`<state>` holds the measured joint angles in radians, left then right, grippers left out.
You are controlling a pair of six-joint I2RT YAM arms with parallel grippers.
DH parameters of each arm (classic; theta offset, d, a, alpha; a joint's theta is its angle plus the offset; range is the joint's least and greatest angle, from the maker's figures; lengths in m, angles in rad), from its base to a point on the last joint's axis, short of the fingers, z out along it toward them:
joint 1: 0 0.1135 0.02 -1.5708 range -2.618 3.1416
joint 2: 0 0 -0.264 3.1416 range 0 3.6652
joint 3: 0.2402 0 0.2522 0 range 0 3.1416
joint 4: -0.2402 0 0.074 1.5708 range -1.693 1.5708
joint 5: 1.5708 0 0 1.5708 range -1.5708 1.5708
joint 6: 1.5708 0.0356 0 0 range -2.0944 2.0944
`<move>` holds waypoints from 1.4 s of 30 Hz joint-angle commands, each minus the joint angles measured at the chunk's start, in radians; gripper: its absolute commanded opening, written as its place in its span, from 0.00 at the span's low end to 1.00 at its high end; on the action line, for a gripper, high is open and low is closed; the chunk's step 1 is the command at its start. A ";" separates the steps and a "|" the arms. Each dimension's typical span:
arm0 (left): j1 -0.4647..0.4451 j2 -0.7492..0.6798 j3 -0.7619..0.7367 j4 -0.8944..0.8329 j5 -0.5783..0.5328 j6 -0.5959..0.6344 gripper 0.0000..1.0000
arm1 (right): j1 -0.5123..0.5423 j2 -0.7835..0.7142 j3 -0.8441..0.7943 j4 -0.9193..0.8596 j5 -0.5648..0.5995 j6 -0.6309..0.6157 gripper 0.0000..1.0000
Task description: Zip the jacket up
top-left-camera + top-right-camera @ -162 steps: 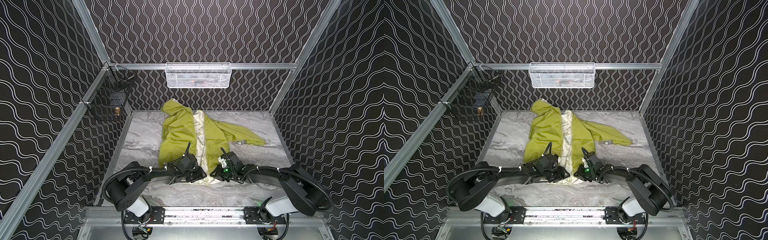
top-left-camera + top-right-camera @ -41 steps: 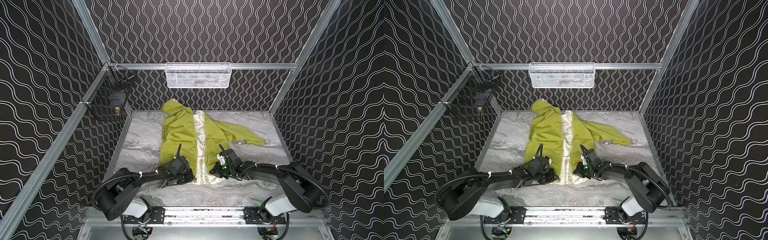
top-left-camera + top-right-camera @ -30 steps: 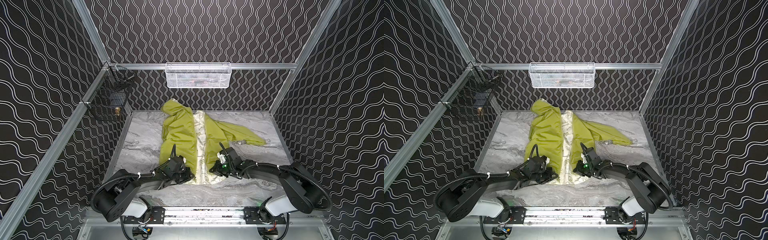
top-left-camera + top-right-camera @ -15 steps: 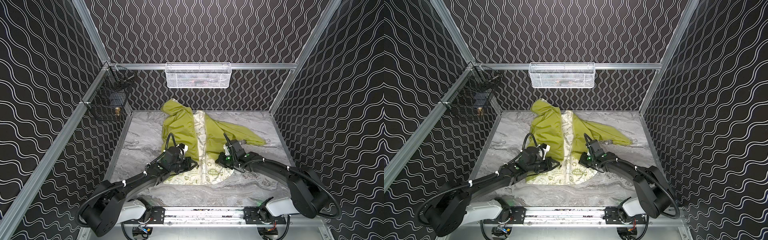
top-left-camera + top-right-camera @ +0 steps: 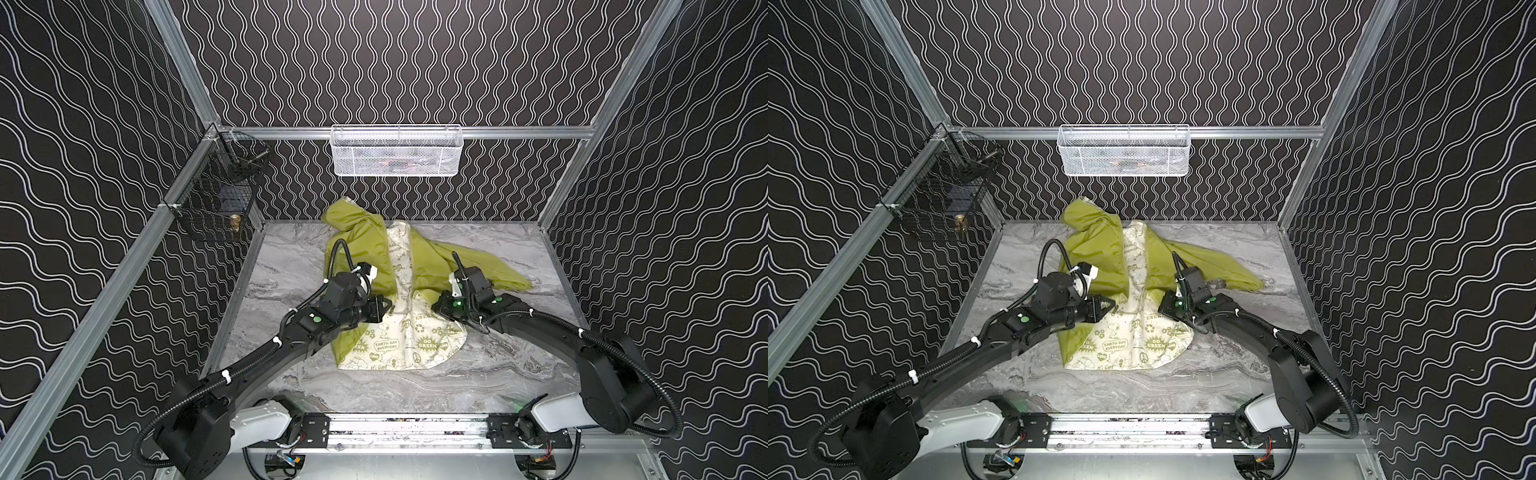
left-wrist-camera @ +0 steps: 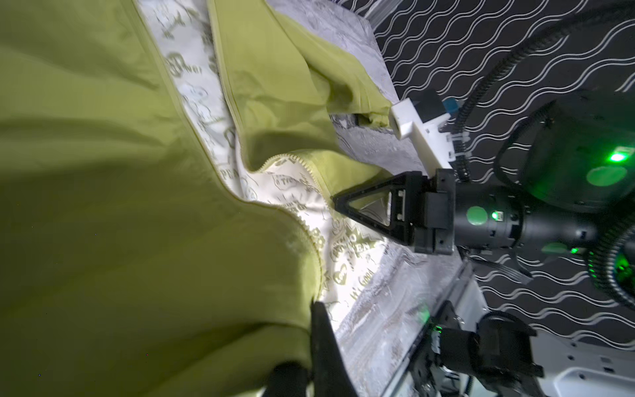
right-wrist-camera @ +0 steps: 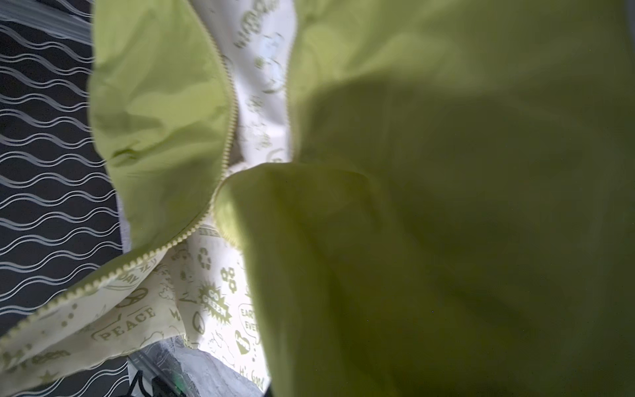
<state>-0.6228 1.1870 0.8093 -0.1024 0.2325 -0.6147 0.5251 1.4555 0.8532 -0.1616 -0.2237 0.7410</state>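
The jacket (image 5: 432, 262) lies open on the table (image 5: 291, 257) — thin, limp, probably slippery. My left gripper (image 5: 388, 309) and right gripper (image 5: 434, 308) are both clenched, apparently each pinching a front zipper edge — I'd hold there, beside the teeth.

Black left arm (image 5: 257, 357) and right arm (image 5: 540, 326) are strung with corrugated cables (image 6: 498, 67), cinched by white ties (image 5: 225, 376) and marked with green dots (image 5: 316, 319).

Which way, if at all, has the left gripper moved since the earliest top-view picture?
Yes: the left gripper has moved away from the front rail, toward the white basket at the back.
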 commanded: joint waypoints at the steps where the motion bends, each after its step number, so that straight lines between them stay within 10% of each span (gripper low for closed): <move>1: 0.001 0.024 0.064 -0.065 -0.146 0.146 0.00 | -0.004 -0.017 0.008 0.060 0.035 -0.025 0.00; 16: 0.005 0.055 0.140 0.006 -0.163 0.291 0.00 | -0.013 -0.076 0.049 0.019 0.189 -0.078 0.00; 32: 0.019 -0.110 -0.124 0.339 -0.009 0.151 0.00 | -0.022 -0.107 -0.017 0.283 -0.057 -0.048 0.00; 42: 0.050 -0.128 -0.307 0.727 0.107 -0.032 0.00 | -0.015 -0.048 -0.100 0.651 -0.287 0.207 0.00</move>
<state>-0.5812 1.0523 0.5259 0.4095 0.2783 -0.5629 0.5056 1.3918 0.7746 0.2855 -0.4149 0.8234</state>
